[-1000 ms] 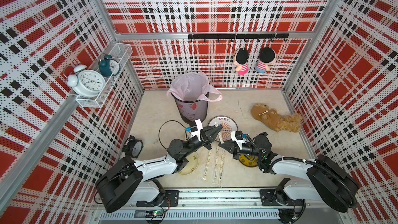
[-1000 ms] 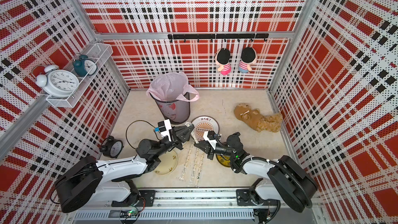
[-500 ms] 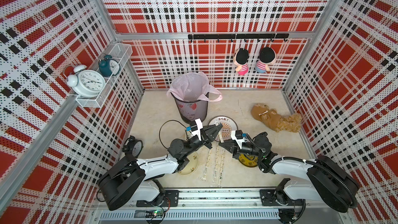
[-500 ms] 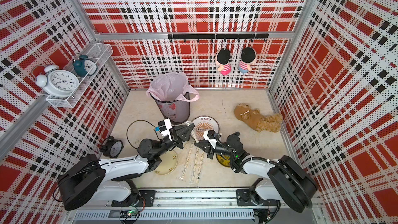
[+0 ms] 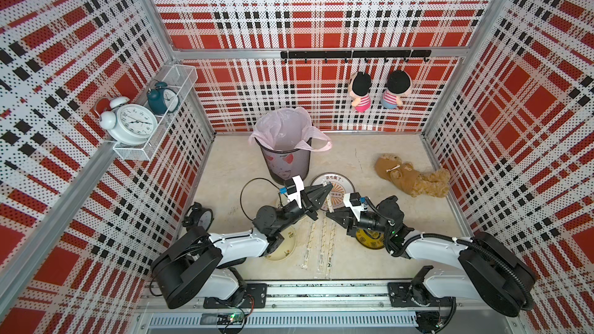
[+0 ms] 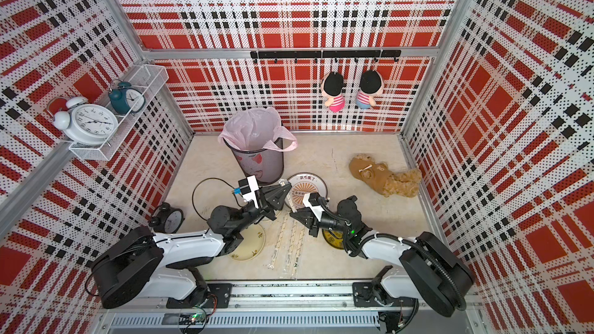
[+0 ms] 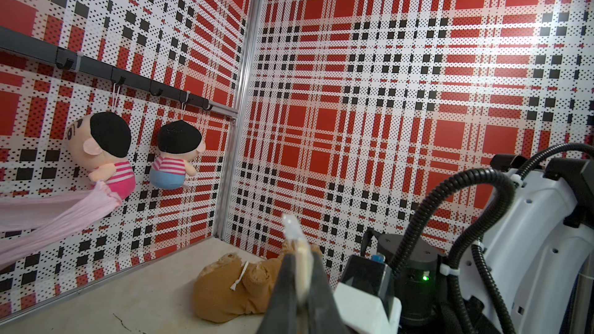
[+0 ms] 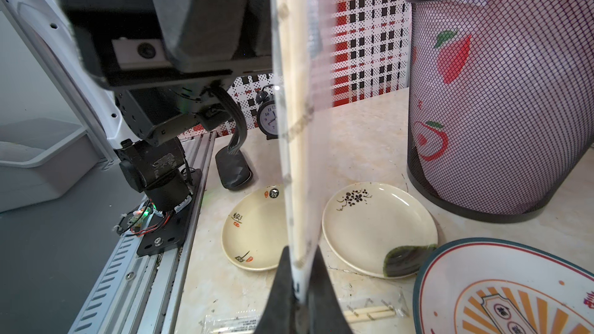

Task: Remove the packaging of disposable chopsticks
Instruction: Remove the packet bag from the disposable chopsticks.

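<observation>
One wrapped pair of disposable chopsticks (image 5: 326, 200) hangs in the air between my two grippers, above the table's middle. My left gripper (image 5: 325, 188) is shut on its far end; the left wrist view shows the tan sticks pinched between the jaws (image 7: 300, 257) and the clear packaging tip (image 7: 292, 224) poking out beyond them. My right gripper (image 5: 328, 215) is shut on the near end, where the printed packaging (image 8: 297, 107) runs down into the closed jaws (image 8: 300, 260). More wrapped pairs (image 5: 324, 245) (image 6: 294, 245) lie flat on the table below.
A mesh bin with a pink liner (image 5: 286, 155) stands behind the grippers. A patterned plate (image 5: 339, 184) lies just beyond them, cream plates (image 8: 379, 223) (image 5: 284, 247) under the left arm, a yellow dish (image 5: 369, 239) under the right. A brown plush (image 5: 409, 175) and a black clock (image 5: 201, 218) sit aside.
The left gripper has shifted slightly towards the back with its end of the wrapped pair. The right gripper has hardly moved. Both stay shut.
</observation>
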Controlling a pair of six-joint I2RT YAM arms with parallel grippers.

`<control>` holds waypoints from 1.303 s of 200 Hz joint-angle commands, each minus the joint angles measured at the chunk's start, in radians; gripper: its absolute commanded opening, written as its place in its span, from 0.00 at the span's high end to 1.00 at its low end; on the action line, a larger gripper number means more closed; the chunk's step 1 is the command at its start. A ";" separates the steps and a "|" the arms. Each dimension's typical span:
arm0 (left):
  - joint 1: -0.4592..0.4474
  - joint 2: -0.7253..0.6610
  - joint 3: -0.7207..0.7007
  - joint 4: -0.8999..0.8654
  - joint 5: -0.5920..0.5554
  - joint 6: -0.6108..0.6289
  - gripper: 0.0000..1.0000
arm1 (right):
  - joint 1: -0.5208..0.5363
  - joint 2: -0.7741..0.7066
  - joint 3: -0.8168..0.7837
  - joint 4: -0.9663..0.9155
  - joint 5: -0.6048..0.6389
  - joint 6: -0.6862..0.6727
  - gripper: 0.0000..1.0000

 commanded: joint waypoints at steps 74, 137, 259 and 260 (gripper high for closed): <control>-0.025 0.117 -0.048 -0.121 0.005 0.021 0.90 | 0.008 -0.089 0.078 0.178 -0.037 0.010 1.00; -0.020 0.150 -0.051 -0.089 0.021 0.000 0.92 | 0.008 -0.117 0.075 0.180 -0.017 0.011 1.00; -0.015 0.174 -0.065 -0.122 -0.003 0.009 0.90 | 0.008 -0.138 0.103 0.162 0.004 0.004 1.00; -0.015 0.174 -0.065 -0.121 -0.003 0.009 0.90 | 0.008 -0.138 0.104 0.163 0.004 0.005 1.00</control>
